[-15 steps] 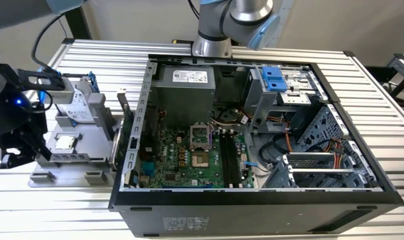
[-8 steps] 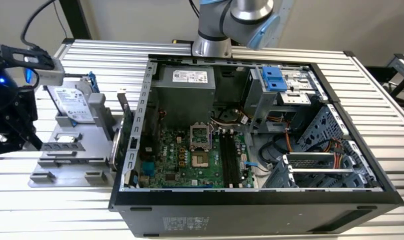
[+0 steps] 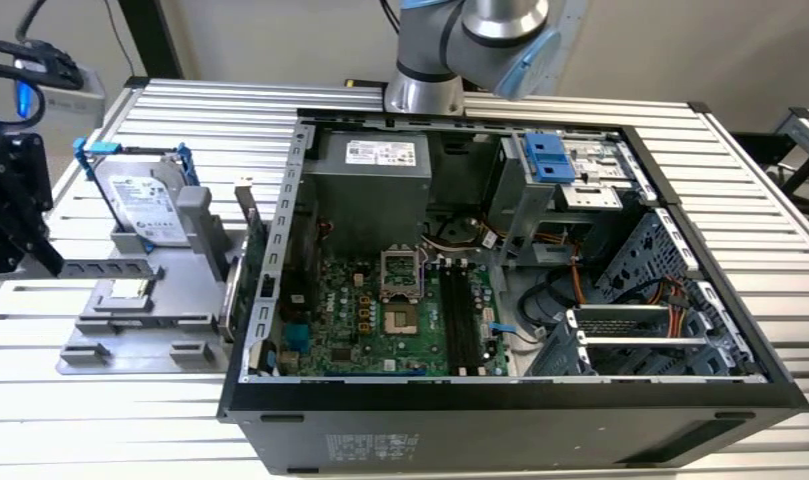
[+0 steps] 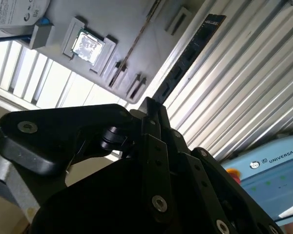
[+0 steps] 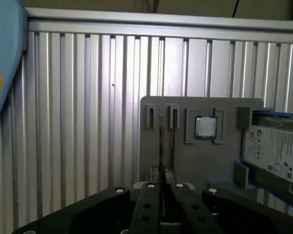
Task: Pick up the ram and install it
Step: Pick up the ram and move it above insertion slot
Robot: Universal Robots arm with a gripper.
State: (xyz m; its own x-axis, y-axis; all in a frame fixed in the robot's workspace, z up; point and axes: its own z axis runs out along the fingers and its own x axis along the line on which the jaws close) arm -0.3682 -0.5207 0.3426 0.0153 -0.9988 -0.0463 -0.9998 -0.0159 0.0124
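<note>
Pinching the ram (image 4: 188, 58) between its pressed-together fingers (image 4: 156, 146), the gripper (image 4: 149, 106) has the stick jutting straight out beyond its fingertips. In the second wrist view the stick's dark flat face, with a row of small chips, is seen against the ribbed metal table (image 4: 244, 87). In the first wrist view the stick appears edge-on, as a thin dark line running out from between the two fingers. Its far end lies over the grey fixture plate (image 5: 205, 161); whether it touches the plate cannot be told.

Ahead of the fingertips, the plate carries two narrow holder slots (image 5: 150, 117), one on either side of the stick's line. A square processor chip (image 5: 205, 127) sits in its recess just past the slots, to one side of the gripper. A silver hard drive (image 5: 276, 153) in a blue frame lies farther out on that same side. On the opposite side of the gripper is a blue panel (image 5: 5, 63) with a red button.

In the exterior view the open computer case (image 3: 511, 400) stands well apart from the gripper, beyond the fixture plate. Its green motherboard (image 3: 377, 320) and the long dark memory slots (image 3: 458, 315) are exposed. The arm's base (image 3: 438, 60) stands behind the case.
</note>
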